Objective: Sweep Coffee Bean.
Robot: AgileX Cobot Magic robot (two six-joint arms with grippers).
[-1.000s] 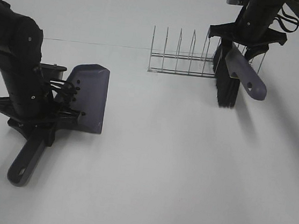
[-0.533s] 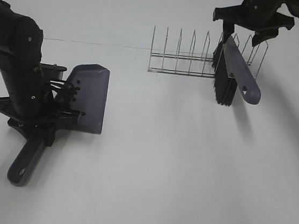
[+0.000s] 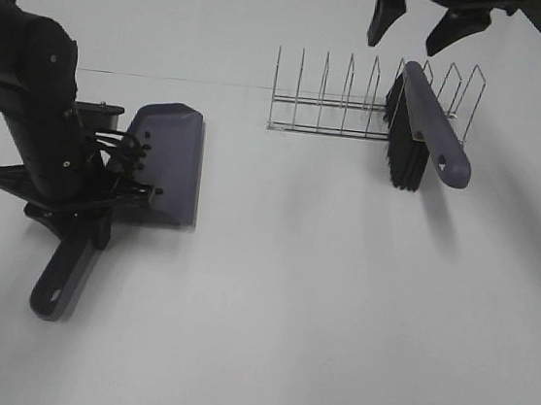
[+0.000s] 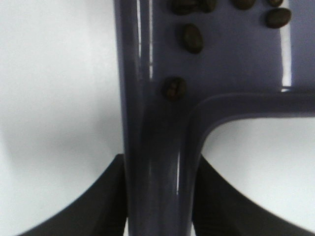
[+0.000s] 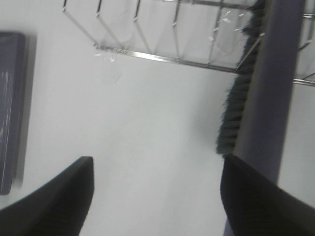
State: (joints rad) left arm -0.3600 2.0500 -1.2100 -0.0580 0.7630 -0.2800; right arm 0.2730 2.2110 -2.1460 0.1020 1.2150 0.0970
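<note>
My left fingers (image 4: pixel 101 209) pinch the dustpan (image 3: pixel 170 157) by its handle (image 4: pixel 157 162), one on each side. The coffee beans (image 4: pixel 192 38) lie inside the pan, just past where the handle joins it. The handle runs straight from my fingers to the beans, so I think the left arm must carry them. My right fingers (image 3: pixel 378 21) are spread wide and hold nothing. They hang above the brush (image 3: pixel 436 124) leaning in the rack (image 3: pixel 321 106), well apart from the pan.

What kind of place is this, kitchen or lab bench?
Most likely a robot lab bench, not a kitchen: a bare white table, a black robot arm holding a dustpan with coffee beans in it, and a brush propped in a wire rack.
</note>
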